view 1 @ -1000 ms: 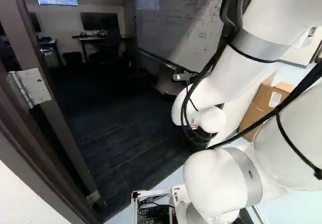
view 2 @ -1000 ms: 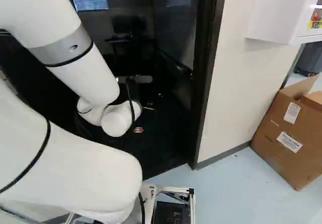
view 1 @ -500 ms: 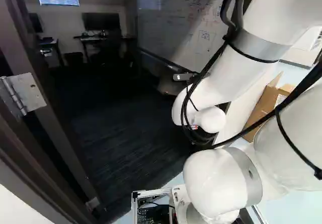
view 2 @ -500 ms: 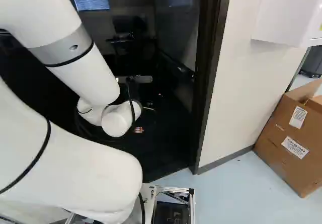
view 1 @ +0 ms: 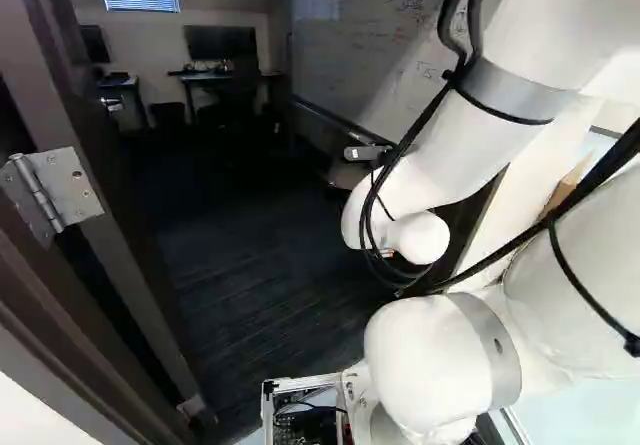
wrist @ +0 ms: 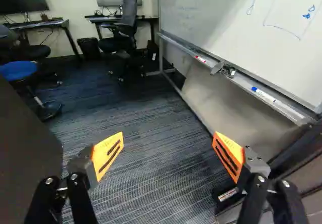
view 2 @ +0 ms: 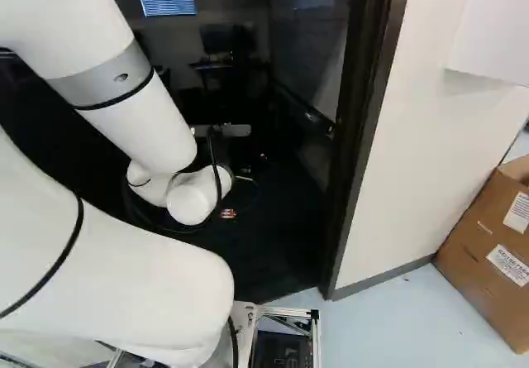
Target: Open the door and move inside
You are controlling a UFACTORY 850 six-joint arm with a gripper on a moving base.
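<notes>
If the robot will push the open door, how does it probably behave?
The door should swing rather than tip, since a metal hinge holds its edge. Its thick edge suggests a stiff, fairly heavy panel, though its weight is a guess.

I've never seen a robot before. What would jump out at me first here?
Probably the bulky white arm crowding the right of the left base view and reaching into an open doorway. Next, in the wrist view, the vivid orange pads of the wide-open gripper, with dark carpet between them and a scribbled whiteboard ahead.
</notes>
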